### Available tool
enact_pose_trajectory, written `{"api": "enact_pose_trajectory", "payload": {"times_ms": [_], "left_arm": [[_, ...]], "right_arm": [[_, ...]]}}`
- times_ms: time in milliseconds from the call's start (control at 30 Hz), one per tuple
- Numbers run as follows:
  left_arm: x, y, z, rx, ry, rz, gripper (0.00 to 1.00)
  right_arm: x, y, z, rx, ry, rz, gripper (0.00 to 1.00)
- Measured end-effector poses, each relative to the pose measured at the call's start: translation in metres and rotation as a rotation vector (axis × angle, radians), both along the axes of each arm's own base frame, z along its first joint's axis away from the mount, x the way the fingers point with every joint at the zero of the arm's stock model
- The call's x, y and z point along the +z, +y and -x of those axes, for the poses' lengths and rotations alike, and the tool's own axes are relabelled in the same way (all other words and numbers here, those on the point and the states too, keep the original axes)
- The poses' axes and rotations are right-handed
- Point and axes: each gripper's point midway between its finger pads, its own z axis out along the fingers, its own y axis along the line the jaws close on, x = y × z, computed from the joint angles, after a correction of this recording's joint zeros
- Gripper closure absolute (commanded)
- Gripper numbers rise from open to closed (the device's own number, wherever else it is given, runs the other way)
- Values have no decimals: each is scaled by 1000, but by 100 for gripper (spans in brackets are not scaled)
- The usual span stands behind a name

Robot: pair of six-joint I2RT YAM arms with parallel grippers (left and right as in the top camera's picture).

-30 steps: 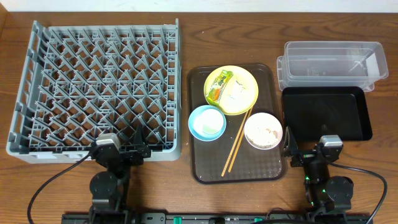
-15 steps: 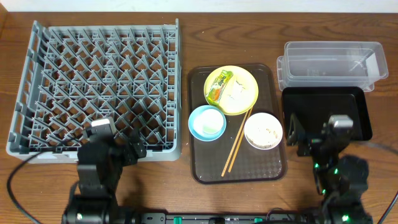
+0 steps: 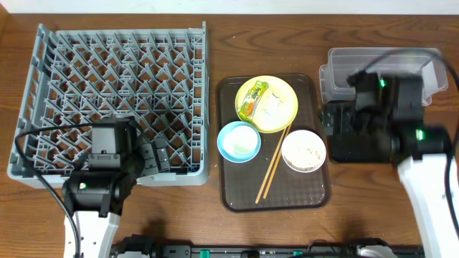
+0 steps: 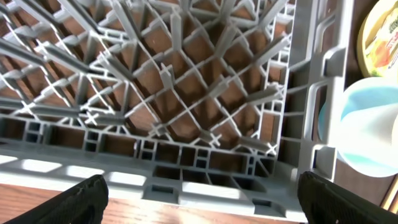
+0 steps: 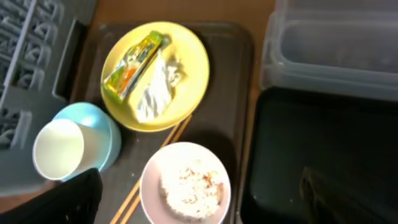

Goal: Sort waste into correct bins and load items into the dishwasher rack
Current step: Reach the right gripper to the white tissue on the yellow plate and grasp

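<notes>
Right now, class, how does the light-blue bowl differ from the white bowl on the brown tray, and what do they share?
Colour: the light-blue bowl is pale blue, the white bowl white. Contents: the light-blue bowl holds a small pale cup; the white bowl holds rice-like scraps. Place: the light-blue bowl sits on the rack's side of the chopsticks, the white bowl on the black tray's side. Both are round, upright, on the brown tray.

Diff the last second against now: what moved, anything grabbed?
Both arms moved. The left gripper turned but stayed over the near side of the large grey plastic pegged rack; the right gripper swung farther out, over the shallow black rectangular tray. Both are open and empty. The round yellow plate, light-blue bowl, white bowl, thin wooden chopsticks and brown serving tray stayed put.
</notes>
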Motion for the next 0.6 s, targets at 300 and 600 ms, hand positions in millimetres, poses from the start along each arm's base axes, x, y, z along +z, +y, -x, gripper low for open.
{"api": "enact_pose_trajectory", "payload": {"times_ms": [300, 600], "left_arm": [[-2, -1, 0, -2, 12, 3, 2], [-2, -1, 0, -2, 12, 3, 2]], "right_arm": [[-2, 53, -57, 185, -63, -154, 30], [-75, 117, -62, 223, 78, -52, 49]]}}
